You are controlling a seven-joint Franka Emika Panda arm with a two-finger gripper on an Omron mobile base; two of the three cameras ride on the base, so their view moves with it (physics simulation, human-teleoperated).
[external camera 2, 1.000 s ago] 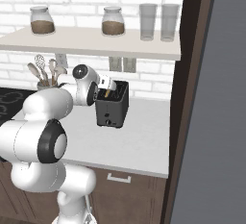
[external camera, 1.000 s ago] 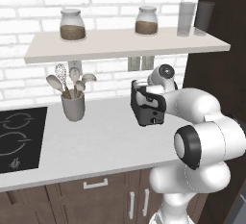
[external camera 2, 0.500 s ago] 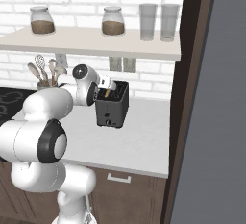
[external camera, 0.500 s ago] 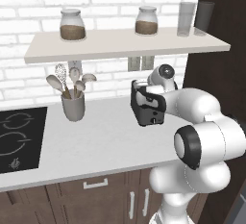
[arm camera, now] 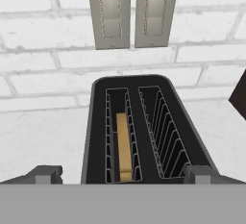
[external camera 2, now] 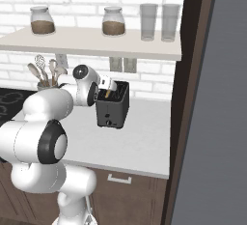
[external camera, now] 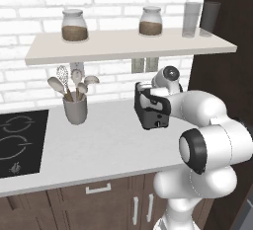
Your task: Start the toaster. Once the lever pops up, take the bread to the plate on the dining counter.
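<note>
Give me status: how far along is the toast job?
Done: the bread sits in the left slot of the toaster on the wall counter. In hand: the open gripper hangs just above the toaster, holding nothing. Left: whether toasting has started can't be told; lifting the bread out and carrying it to the plate.

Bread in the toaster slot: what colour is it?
Golden-brown; the bread shows best in the hand view.

Toaster (external camera: 152,113), utensil cup (external camera: 75,109) on counter (external camera: 99,145).
</note>
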